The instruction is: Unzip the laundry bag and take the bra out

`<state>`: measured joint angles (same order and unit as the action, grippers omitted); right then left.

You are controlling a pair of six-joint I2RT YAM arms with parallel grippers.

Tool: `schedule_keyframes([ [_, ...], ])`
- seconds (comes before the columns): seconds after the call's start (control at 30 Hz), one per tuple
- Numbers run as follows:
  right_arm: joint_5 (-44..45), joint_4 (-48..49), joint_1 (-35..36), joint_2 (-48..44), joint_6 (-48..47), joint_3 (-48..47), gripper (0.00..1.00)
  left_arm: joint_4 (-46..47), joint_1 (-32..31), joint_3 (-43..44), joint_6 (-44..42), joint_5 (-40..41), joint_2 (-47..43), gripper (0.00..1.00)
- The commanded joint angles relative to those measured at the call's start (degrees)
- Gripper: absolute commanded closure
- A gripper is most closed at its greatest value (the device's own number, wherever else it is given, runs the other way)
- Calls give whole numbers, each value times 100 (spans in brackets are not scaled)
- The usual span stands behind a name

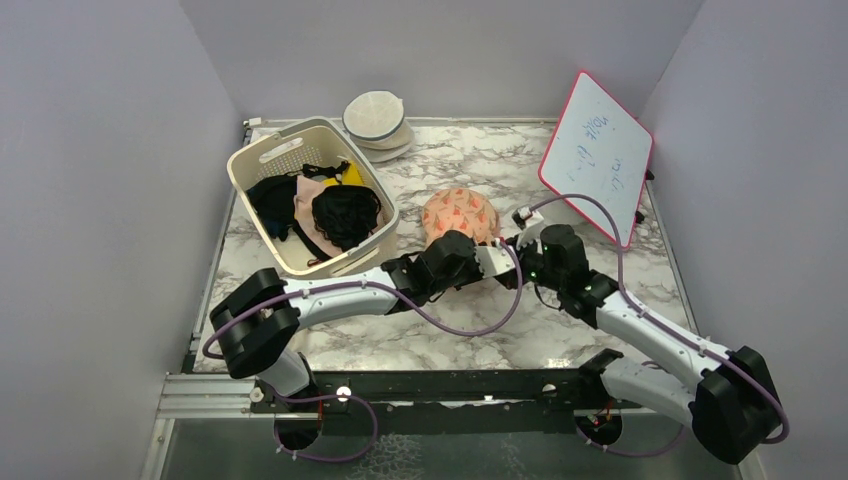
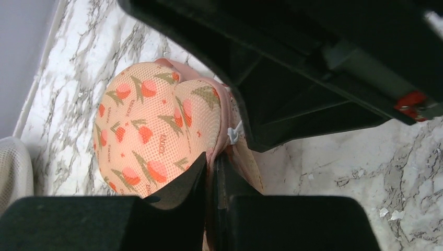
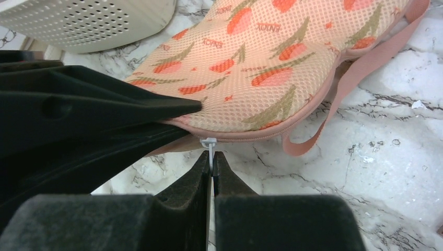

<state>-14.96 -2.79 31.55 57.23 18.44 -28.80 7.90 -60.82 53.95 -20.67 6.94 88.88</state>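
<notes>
The peach laundry bag with red-green wedges lies on the marble table just right of the basket. It shows in the left wrist view and the right wrist view. My left gripper is shut on the bag's pink edge seam. My right gripper is shut on the white zipper pull at the bag's near rim. A pink strap loop hangs off the bag's side. The pale pink bra is hidden.
A cream slotted basket with black and pink garments stands at the back left. Cream domed cases sit behind it. A red-framed whiteboard leans at the back right.
</notes>
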Motion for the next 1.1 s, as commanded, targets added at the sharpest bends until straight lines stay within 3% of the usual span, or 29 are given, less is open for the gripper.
schedule_keyframes([
  [0.0,658,-188,27,280,147,-300,99,193,-113,-154,-420,154,-390,100],
  [0.13,869,-283,-290,518,142,-439,99,248,-198,-224,-523,229,-482,100],
  [0.3,-10,-16,-1423,897,6,-457,99,171,-283,-205,-576,314,-473,100],
  [0.43,-272,-85,-1511,966,-392,-577,99,161,-310,-209,-588,342,-466,100],
  [0.63,-824,-70,-1494,220,-390,-305,99,-21,-325,-19,-477,259,-335,100],
  [0.67,-882,-73,-1488,137,-384,-268,99,-69,-326,25,-430,261,-315,97],
  [0.8,-1076,-239,-1387,165,-432,-350,99,-61,-326,-6,-412,251,-362,65],
  [0.9,-1070,-206,-1209,264,-419,-383,99,-87,-320,-36,-382,108,-441,49],
  [0.97,-1015,-180,-1050,316,-370,-406,99,-99,-325,-64,-357,-10,-494,43],
  [1.07,-881,-115,-778,342,-245,-421,99,-78,-318,-41,-324,86,-465,44],
])
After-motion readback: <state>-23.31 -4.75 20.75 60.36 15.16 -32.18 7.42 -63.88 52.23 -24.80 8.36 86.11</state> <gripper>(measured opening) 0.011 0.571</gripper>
